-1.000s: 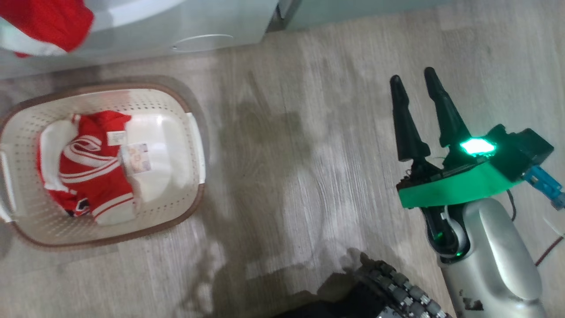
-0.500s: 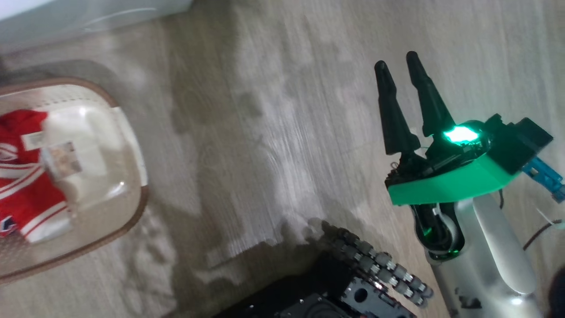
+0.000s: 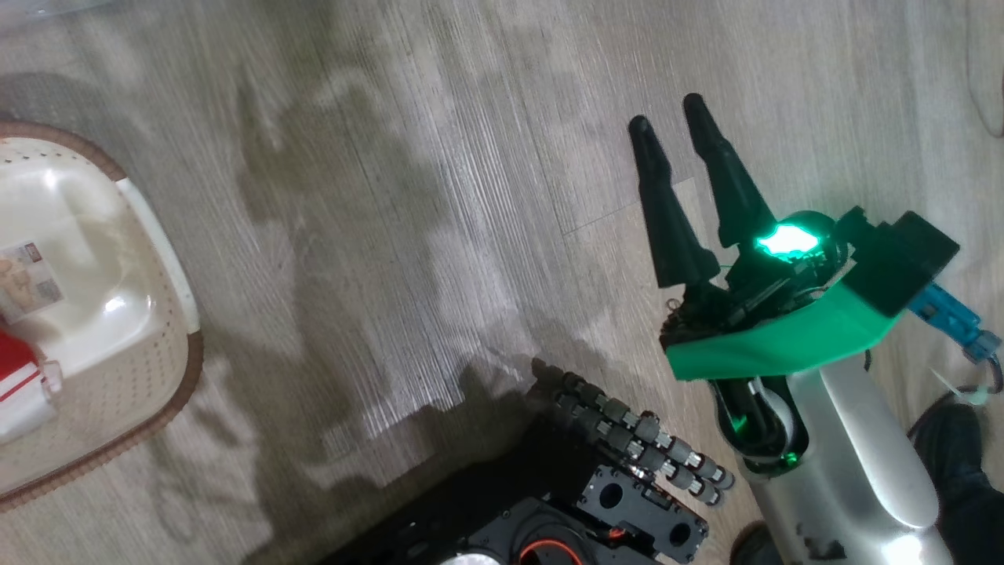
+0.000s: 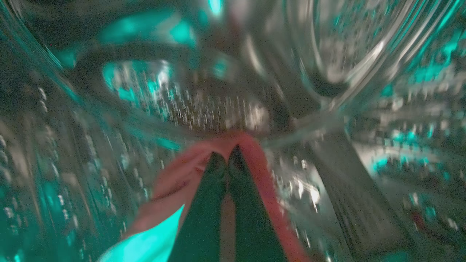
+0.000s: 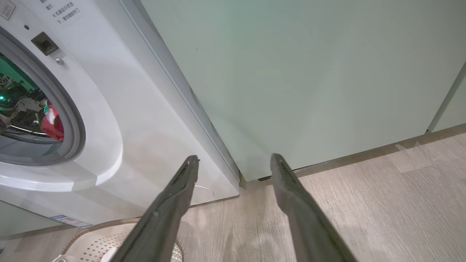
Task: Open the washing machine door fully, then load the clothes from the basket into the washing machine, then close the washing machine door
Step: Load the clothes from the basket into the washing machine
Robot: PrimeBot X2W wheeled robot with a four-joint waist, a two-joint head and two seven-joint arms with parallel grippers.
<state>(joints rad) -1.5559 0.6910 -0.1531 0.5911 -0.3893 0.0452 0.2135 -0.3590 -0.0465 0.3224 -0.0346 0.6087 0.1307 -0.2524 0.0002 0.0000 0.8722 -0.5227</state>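
Reaches the left gripper deep into the washing machine's steel drum, fingers aimed at the perforated far wall. Pinches those fingers tight together on a red garment, cloth draped back along both sides of them toward the wrist.

Holds the right gripper out over the wooden floor, well to the right of the basket. Brings the pale forearm up from the near right corner, fingers angled away and slightly left. Spreads those fingers wide apart, with nothing between them.

In the right wrist view, points them toward the seam between the washing machine and the pale green cabinet on its right, low above the floor. Catches the round opening at the far left there, with a patch of red inside.

Sets the basket on the floor just in front of the washing machine, with red and white clothes lying in it beside a sticker on its base.
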